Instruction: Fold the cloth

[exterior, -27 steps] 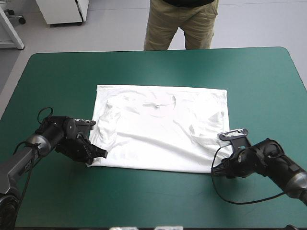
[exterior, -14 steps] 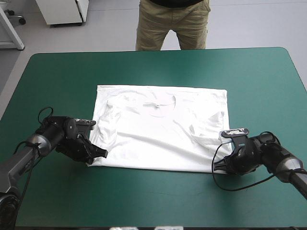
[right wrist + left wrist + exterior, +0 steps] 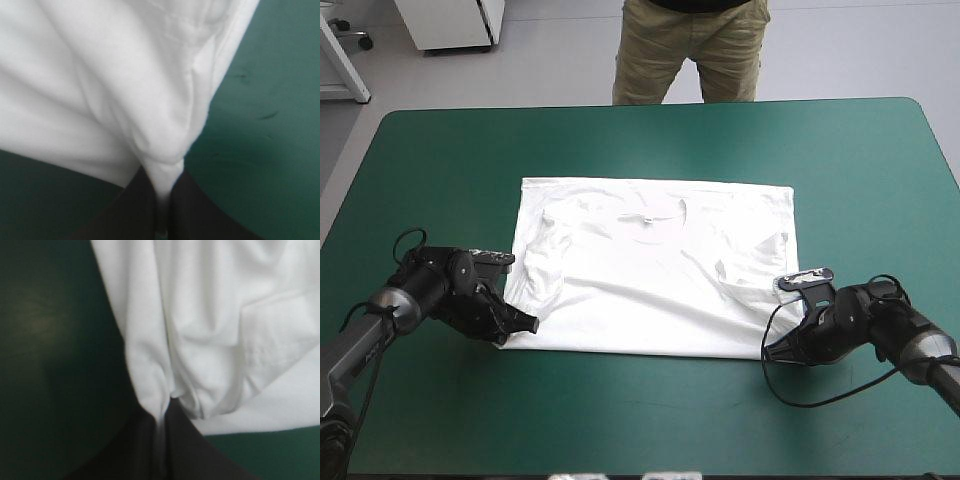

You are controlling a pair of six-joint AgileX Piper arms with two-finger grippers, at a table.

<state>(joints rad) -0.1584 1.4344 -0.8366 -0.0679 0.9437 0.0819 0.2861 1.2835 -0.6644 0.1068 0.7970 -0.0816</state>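
Two near corners of the T-shirt (image 3: 655, 270) are pinched, one by each gripper. The white shirt lies spread flat at the centre of the high view. Its collar is toward the top of the frame, its hem runs along the lower edge, and the sleeves seem turned in over the body.

At the shirt's lower left corner the left gripper (image 3: 525, 325) is clamped on the cloth. Its wrist view shows the black fingers (image 3: 140, 450) all but meeting, with a ridge of fabric gathered between them. At the lower right corner the right gripper (image 3: 772, 350) has the same hold, a fold of white drawn into its narrow arch. Both corners look barely raised. The rest of the shirt rests on the teal-green cover (image 3: 650, 140), with bare cover on every side.

By my reading, the step in hand is the grasp for a pull that stretches the shirt. The next move calls for both arms to stay low and draw the corners slightly outward and toward the near edge. They should travel at an even pace and height, so the edge stays straight and neither corner slips free.
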